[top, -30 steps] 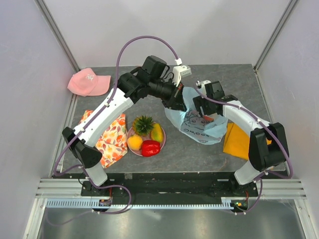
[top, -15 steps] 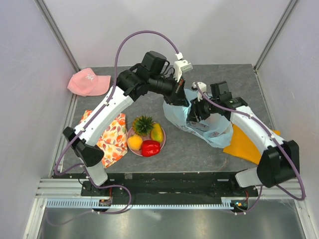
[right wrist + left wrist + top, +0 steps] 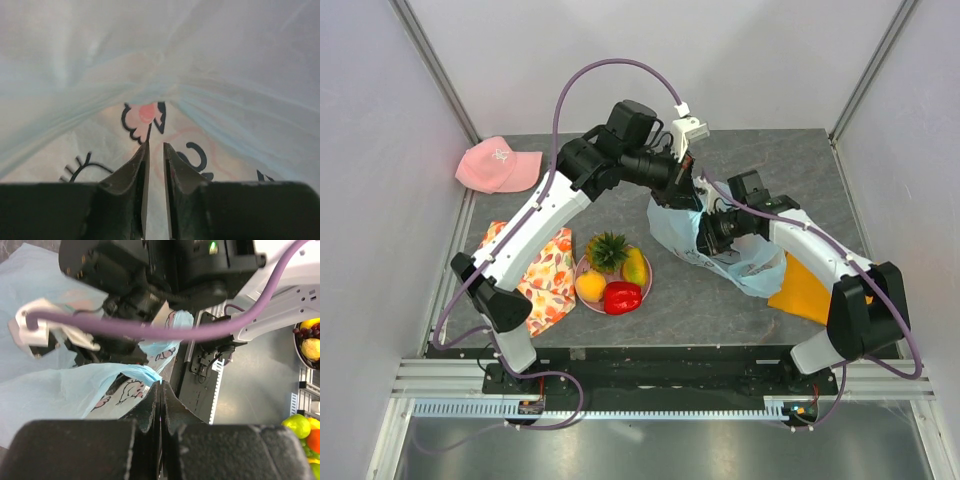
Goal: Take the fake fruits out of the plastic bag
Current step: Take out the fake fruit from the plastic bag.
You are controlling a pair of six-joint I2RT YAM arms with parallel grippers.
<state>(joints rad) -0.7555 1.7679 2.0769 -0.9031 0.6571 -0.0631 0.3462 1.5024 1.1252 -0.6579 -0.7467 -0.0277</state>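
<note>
The light-blue plastic bag point(image 3: 735, 255) with its cartoon print lies mid-table. My left gripper point(image 3: 687, 196) is shut on the bag's upper edge point(image 3: 145, 374), which it holds raised at its fingertips point(image 3: 160, 383). My right gripper point(image 3: 704, 233) is pushed into the bag from the right. Its jaws point(image 3: 156, 145) stand a narrow gap apart, with only printed film point(image 3: 145, 115) ahead of them. No fruit shows plainly inside the bag. On a pink plate point(image 3: 645, 283) left of the bag sit a pineapple point(image 3: 608, 248), a mango point(image 3: 636, 266), an orange fruit point(image 3: 590, 287) and a red pepper point(image 3: 622, 297).
A floral orange-and-white cloth point(image 3: 548, 278) lies left of the plate. A flat orange cloth point(image 3: 804, 290) lies under my right forearm. A pink cap point(image 3: 498, 165) rests at the back left. Walls close in the table on three sides.
My right gripper has moved left, toward the front and a little higher, and its jaws have narrowed from wide to a slit. My left gripper has kept its hold on the bag's edge.
</note>
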